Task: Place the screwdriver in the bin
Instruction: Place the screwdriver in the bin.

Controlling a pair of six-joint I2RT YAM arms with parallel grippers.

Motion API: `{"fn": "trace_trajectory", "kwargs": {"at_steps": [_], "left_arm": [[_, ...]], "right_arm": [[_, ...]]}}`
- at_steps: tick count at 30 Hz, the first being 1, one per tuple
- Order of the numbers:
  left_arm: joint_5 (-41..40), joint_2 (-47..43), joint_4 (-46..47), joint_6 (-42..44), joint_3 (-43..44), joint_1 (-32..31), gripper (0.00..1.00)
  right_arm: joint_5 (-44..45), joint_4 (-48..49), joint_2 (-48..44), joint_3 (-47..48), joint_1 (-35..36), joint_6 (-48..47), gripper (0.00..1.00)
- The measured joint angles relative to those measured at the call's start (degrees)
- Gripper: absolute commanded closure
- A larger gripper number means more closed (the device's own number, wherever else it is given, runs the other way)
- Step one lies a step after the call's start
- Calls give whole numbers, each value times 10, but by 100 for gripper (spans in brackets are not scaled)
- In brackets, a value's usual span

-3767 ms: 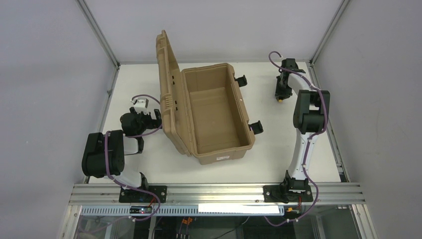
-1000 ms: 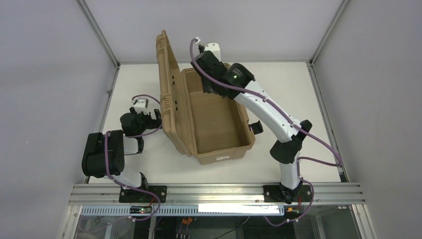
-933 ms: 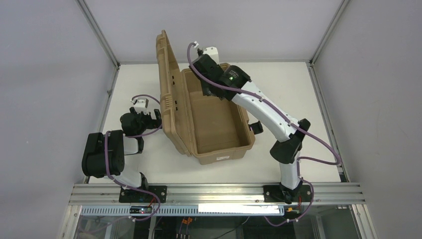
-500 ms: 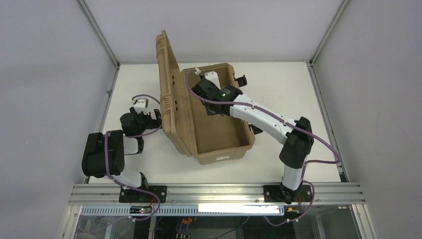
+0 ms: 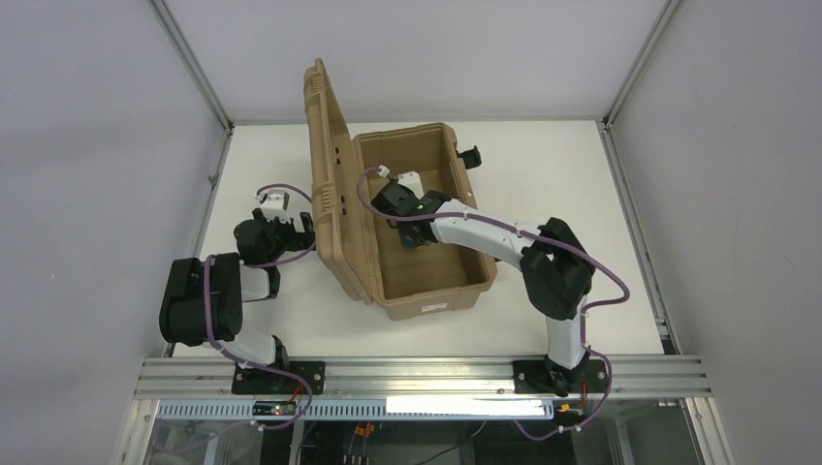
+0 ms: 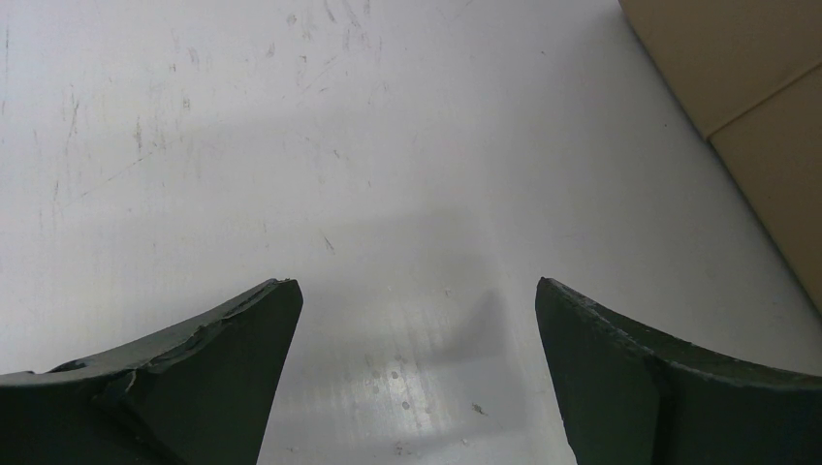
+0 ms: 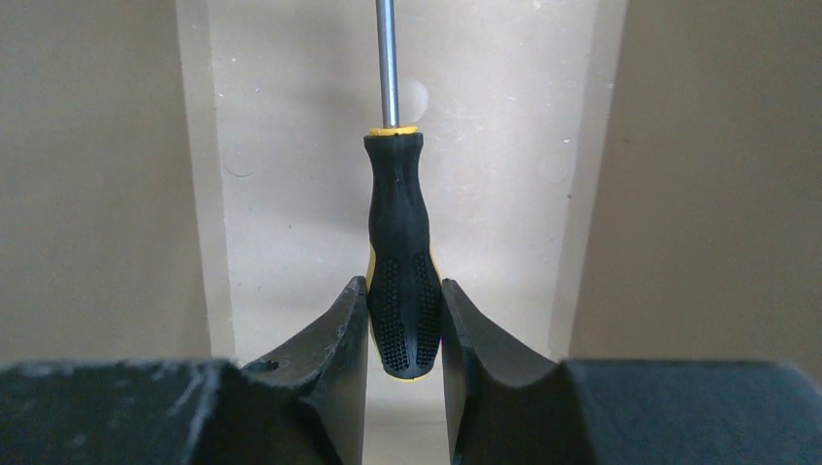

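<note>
Right tool (image 7: 402,325) is clamped on the screwdriver (image 7: 397,242) handle, down inside the bin (image 5: 433,294). Left tool (image 6: 415,329) hangs spread over the table (image 6: 291,145). Let go from this height and it might bounce around.

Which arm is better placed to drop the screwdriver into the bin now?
Right. The right fingers grip the screwdriver by its handle, down inside the bin. The left fingers hang open and empty over the table, outside the lid.

Right tool (image 7: 403,325) pinching screwdriver (image 7: 397,242) over bin (image 7: 291,145) floor.
</note>
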Motion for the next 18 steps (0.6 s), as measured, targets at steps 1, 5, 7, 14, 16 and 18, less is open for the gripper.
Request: {"fn": "trace_trajectory", "kwargs": {"at_steps": [1, 5, 7, 14, 16, 18], "left_arm": [[0, 0, 0, 0, 0, 0, 1], [0, 0, 0, 0, 0, 0, 1], [0, 0, 0, 0, 0, 0, 1], [0, 0, 0, 0, 0, 0, 1], [0, 0, 0, 0, 0, 0, 1], [0, 0, 0, 0, 0, 0, 1]], "right_arm": [[-3, 7, 12, -2, -1, 1, 100], [-20, 24, 50, -12, -4, 4, 92], [-26, 29, 60, -19, -5, 5, 81], [-48, 61, 64, -52, -13, 17, 51], [-52, 66, 63, -53, -16, 21, 43], [-54, 72, 63, -53, -17, 22, 33]]}}
